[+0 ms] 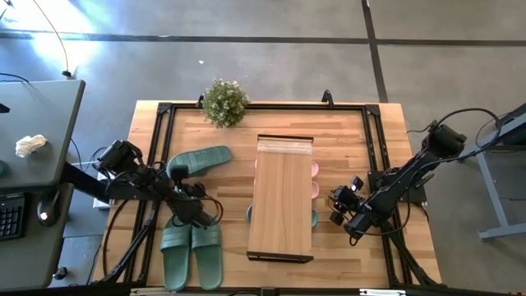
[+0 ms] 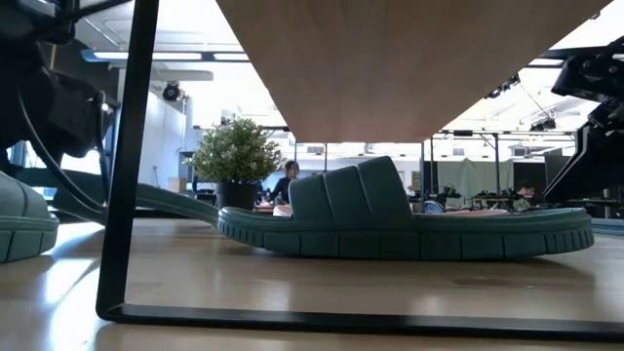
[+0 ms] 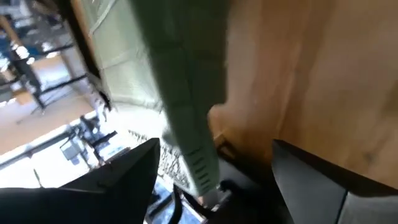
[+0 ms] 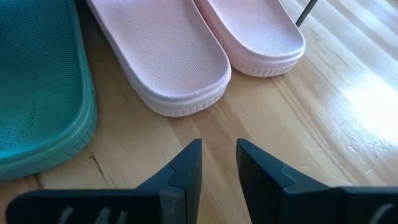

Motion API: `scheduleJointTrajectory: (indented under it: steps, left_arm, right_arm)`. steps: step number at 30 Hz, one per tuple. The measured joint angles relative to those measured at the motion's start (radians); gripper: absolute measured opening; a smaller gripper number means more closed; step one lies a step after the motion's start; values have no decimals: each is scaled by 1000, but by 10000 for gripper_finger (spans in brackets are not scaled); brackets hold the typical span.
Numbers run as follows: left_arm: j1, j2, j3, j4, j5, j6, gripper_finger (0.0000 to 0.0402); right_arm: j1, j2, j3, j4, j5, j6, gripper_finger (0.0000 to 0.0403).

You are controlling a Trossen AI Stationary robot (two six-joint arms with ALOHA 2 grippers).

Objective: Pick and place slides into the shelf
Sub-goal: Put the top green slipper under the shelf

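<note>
The left gripper (image 1: pixel 191 191) hangs with its dark fingers (image 3: pixel 118 180) spread wide and holding nothing, low over the butcher-block tabletop (image 1: pixel 345 136) at about nine o'clock from the low light-wood shelf with a long plank top (image 1: pixel 281 197). In the left wrist view a sage-green foam sole (image 3: pixel 186 112) runs between the fingers, edge-on and blurred; whether it touches either finger cannot be told. At one o'clock from that gripper a single sage-green slip-on slide (image 1: pixel 200 159) lies slantwise, with a pair of matching green slides (image 1: pixel 191 251) side by side at six o'clock.

At three o'clock from the shelf the right gripper (image 1: pixel 344 207) waits, its fingers (image 4: pixel 180 177) a narrow gap apart and empty. Just ahead of them the heels of two light-pink soft slides (image 4: pixel 186 56) poke out from under the plank, beside a teal-green slide sole (image 4: pixel 43 87). The low view shows one wide-strapped green slide (image 2: pixel 390 219) already under the plank top.

A small potted green shrub (image 1: pixel 223 102) stands at the table's far edge.

The likely trouble is a bad bite: the soft sole may fold or slip if only its rim is pinched, and the slide could then twist and catch on the shelf's thin dark end frame (image 2: pixel 122 195). Pushing it in hard could also shove the stored slides out the far side.
</note>
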Motion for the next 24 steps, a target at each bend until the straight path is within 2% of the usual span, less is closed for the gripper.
scheduleJointTrajectory:
  steps: [12, 20, 24]
  left_arm:
    - [10, 5, -10, 7, -96, -23, 248]
    - [112, 31, -26, 45, -99, -25, 230]
    - [160, 32, -26, 43, -96, -23, 205]
  right_arm:
    - [-2, 0, 0, 6, 1, -1, 92]
    - [-2, 0, 0, 7, -6, 0, 92]
    - [-2, 0, 0, 7, -10, -1, 92]
